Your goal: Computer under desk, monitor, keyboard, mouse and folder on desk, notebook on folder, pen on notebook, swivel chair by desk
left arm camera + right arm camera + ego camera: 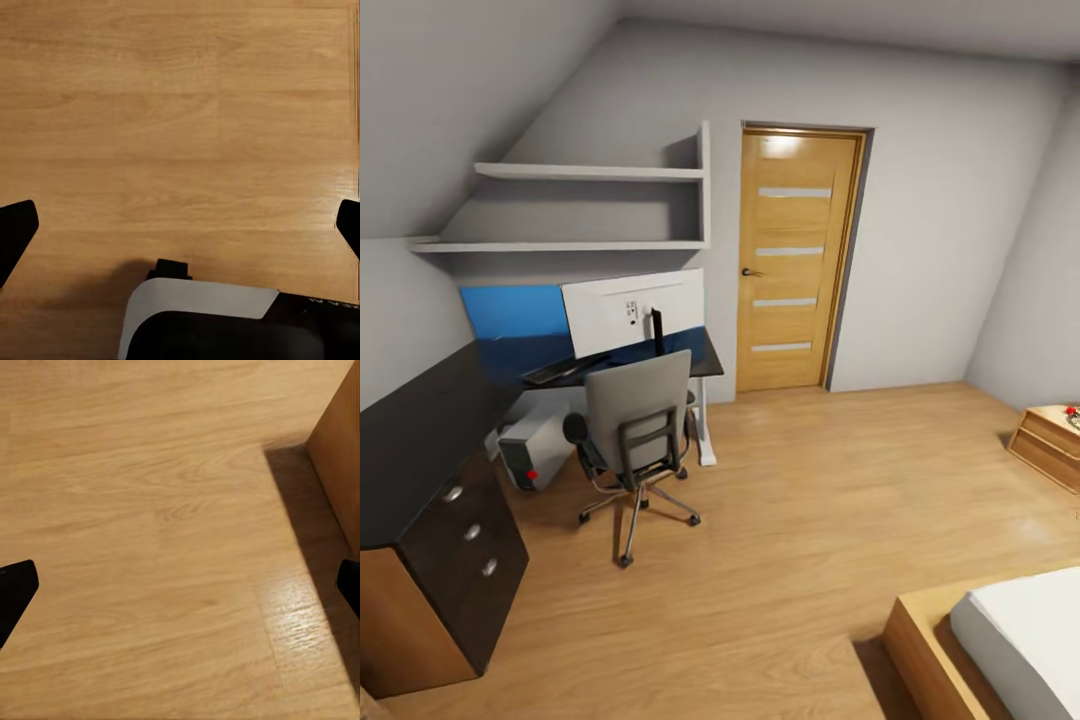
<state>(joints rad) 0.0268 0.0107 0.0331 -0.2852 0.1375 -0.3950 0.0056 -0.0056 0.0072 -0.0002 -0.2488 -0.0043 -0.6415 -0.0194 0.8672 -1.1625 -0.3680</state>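
The swivel chair (638, 435) is standing pulled up to the desk (420, 430), its back hiding the seat, so whether the folder is lying there cannot be told; the monitor (632, 310) and keyboard (560, 371) are sitting on the desktop and the computer (532, 452) on the floor beneath. Both grippers, left (180, 225) and right (180, 585), are hanging over bare floor (810, 480) with fingers spread wide and holding nothing, probably because the robot is standing well away from the desk.
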